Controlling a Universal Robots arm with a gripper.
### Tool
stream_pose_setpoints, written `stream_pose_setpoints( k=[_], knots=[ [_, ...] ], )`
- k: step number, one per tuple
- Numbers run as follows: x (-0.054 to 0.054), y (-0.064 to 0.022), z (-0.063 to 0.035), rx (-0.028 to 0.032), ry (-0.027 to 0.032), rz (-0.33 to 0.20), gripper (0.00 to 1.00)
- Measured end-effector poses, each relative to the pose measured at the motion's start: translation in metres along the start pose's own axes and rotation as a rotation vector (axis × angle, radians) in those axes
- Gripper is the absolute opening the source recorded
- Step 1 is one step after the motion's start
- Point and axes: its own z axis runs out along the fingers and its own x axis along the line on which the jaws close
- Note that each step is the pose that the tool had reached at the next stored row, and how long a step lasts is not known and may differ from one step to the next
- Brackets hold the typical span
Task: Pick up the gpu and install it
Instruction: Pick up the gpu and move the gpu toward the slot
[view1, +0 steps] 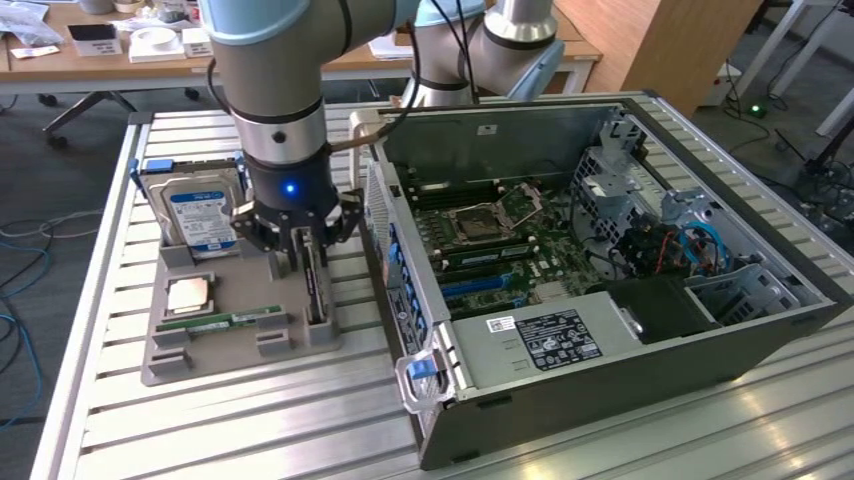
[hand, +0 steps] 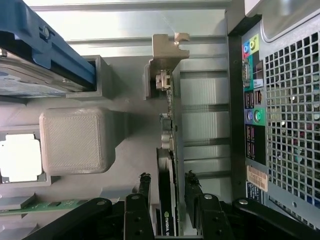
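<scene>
Fingers (hand: 144, 187) straddle gpu (hand: 167, 192) edge, gaps both sides.

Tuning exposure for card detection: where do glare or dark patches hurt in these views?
Exterior view: light glares off the table slats at the exterior view's lower right, and the gpu reads dark. Wrist view: the processor chip is washed out white.

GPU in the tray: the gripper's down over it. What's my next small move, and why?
Probably close the fingers on the gpu. In the wrist view the gripper straddles the card, which stands on edge in the grey tray, one fingertip on either side with a gap showing, so it looks not yet gripped.
</scene>
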Motion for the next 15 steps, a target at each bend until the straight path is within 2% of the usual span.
stream_pose_setpoints(
  k=[15],
  knots=[
    [0.002, 0.0028, 0.0083, -0.0005, -0.0059, -0.003, 0.42]
  ],
)
